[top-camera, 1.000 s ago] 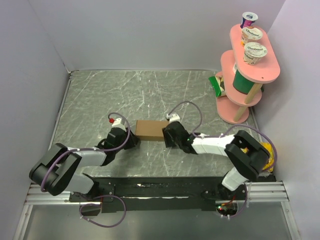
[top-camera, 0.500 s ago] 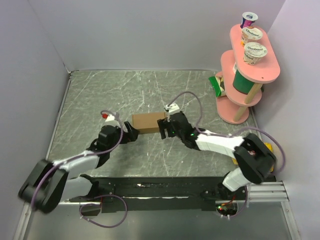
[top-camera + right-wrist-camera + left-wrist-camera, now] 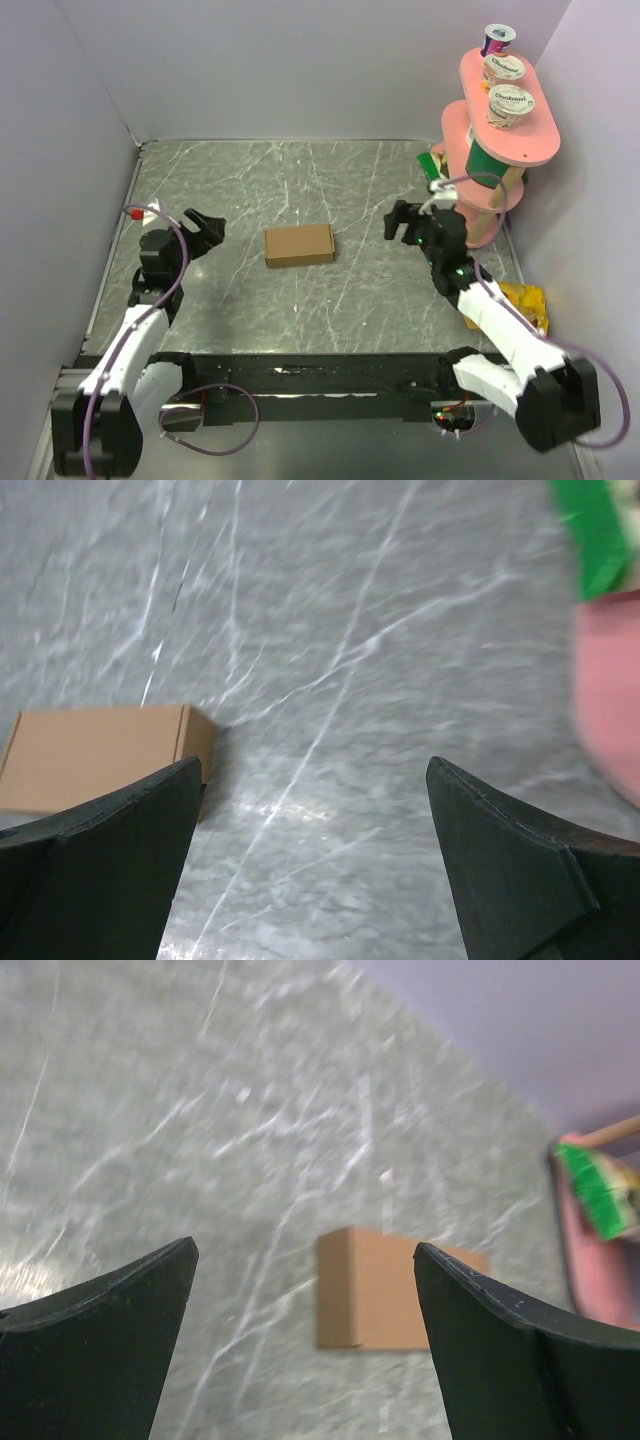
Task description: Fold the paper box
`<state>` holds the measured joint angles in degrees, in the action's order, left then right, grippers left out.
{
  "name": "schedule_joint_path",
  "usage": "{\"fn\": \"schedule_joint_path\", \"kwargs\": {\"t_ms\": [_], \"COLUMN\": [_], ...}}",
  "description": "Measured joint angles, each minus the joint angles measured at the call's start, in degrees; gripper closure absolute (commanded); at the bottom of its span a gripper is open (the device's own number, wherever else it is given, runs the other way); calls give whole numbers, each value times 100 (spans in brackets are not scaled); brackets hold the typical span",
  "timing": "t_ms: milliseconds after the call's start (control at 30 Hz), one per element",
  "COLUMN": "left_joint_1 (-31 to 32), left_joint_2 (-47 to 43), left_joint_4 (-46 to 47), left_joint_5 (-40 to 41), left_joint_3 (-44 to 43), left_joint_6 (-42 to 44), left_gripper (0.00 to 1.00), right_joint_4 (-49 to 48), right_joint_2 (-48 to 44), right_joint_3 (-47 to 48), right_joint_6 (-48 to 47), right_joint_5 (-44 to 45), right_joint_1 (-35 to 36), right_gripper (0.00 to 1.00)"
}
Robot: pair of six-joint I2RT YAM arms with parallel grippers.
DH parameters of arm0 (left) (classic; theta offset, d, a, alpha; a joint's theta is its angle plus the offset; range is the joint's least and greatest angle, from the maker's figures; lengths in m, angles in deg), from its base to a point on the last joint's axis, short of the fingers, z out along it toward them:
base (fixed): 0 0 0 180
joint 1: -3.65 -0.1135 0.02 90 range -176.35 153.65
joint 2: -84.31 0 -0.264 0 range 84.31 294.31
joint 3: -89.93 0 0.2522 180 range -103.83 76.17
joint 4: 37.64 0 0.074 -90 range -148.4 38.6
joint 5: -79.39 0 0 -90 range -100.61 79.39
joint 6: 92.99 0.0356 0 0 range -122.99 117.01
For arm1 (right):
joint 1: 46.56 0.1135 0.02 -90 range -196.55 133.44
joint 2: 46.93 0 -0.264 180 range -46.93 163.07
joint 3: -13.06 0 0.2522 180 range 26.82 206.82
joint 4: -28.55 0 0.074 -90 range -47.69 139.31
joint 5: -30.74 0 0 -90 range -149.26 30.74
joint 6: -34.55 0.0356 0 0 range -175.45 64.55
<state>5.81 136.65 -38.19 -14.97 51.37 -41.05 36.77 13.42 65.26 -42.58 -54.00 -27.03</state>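
Left wrist view gives you the left claw (image 3: 305,1250) spread wide with nothing between its fingers. The right wrist view shows the same of the right claw (image 3: 315,765): fully apart and empty. Each one hangs over bare bench (image 3: 250,180), well apart from the work. The left is out toward the left wall, and the right is close beside the pink stand (image 3: 490,150) that carries the yoghurt cups (image 3: 510,105).

Between them, near the middle of the bench, the paper box (image 3: 299,245) lies flat with neither claw touching it.

To my eye, two things could go wrong. Nothing pins the lid, so a tab that is not fully tucked may let it spring up. I cannot tell from these views whether the tabs are seated. If you go back in to press it, a wide claw coming in low could shove the light box across the smooth stone instead of closing on it. Also watch the right arm, because a swing outward may clip the stand and tip the cups.

The box itself is plain brown card, a closed rectangle with a flat top. It sits a little skewed, and one fold line shows near its right end.
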Motion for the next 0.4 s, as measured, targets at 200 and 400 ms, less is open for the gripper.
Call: {"fn": "schedule_joint_path", "kwargs": {"t_ms": [200, 400], "left_joint_1": [-9, 11], "left_joint_2": [-890, -1224], "left_joint_4": [-481, -708], "left_joint_5": [-72, -81], "left_joint_3": [-553, -562], "left_joint_6": [-9, -9], "left_gripper": [4, 4], "right_joint_4": [26, 70], "right_joint_2": [-1331, -1543], "right_joint_3": [-485, -514], "right_joint_6": [-107, -293], "right_joint_5": [382, 638], "right_joint_1": [-179, -186], "right_gripper": [0, 0]}}
